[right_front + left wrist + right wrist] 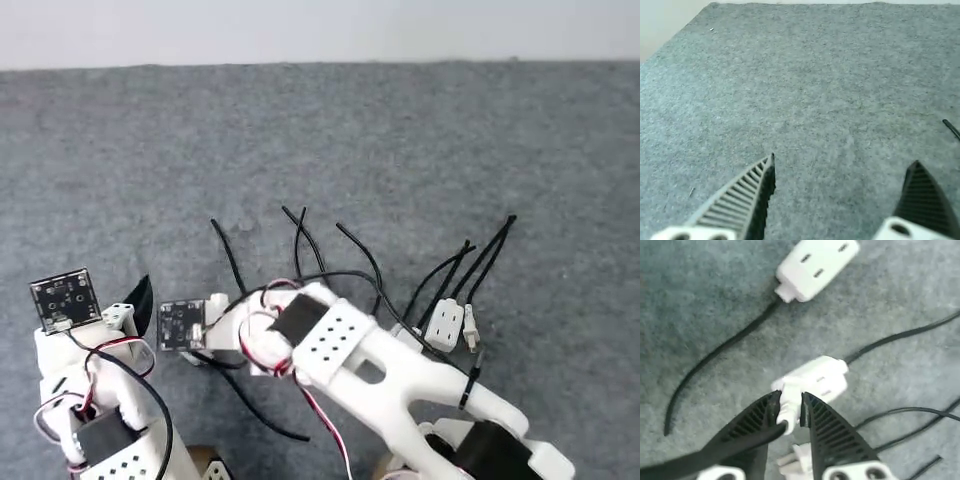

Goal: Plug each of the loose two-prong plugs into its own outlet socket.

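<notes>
Around the right pincer [790, 399], apparently clamping a plug [788, 409], black cords [715, 356] sprawl.

No text, number or sign can be read. Two small black square circuit boards [65, 298] [181, 324] at the lower left of the high view carry pale specks, too small to tell as print. The white plastic outlet socket [447, 322], right of centre there, shows no legible marking.

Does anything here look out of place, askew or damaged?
Nothing looks damaged. Only the black cords lie crossed over one another on the grey mat, near the right gripper, which is shut on a white plug.
</notes>
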Controlling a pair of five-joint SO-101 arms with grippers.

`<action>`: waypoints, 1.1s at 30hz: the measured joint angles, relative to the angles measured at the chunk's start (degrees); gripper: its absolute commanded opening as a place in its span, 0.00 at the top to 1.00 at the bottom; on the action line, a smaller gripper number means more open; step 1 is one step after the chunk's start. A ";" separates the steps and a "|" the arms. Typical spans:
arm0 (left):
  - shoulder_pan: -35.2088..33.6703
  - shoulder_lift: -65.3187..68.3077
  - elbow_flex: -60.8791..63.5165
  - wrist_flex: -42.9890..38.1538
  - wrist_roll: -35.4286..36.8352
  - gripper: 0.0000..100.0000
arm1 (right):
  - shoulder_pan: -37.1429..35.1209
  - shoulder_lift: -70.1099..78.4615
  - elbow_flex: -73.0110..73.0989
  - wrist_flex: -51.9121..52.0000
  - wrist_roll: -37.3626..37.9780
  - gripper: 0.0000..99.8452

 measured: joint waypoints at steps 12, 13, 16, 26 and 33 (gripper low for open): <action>0.00 0.00 0.00 -0.09 0.00 0.62 | 1.93 4.40 -6.24 7.21 8.35 0.99; 0.00 0.00 0.00 -0.09 0.00 0.62 | 1.93 5.10 -6.24 7.21 8.62 0.99; 0.00 0.00 0.00 -0.09 0.00 0.62 | 1.93 6.51 -6.24 7.21 8.70 0.99; 0.00 -0.18 0.00 -0.09 0.00 0.62 | 1.93 7.91 -6.33 6.33 8.97 0.99; 0.00 -0.35 0.00 -0.09 0.00 0.62 | 1.93 7.91 -6.33 5.98 8.97 0.99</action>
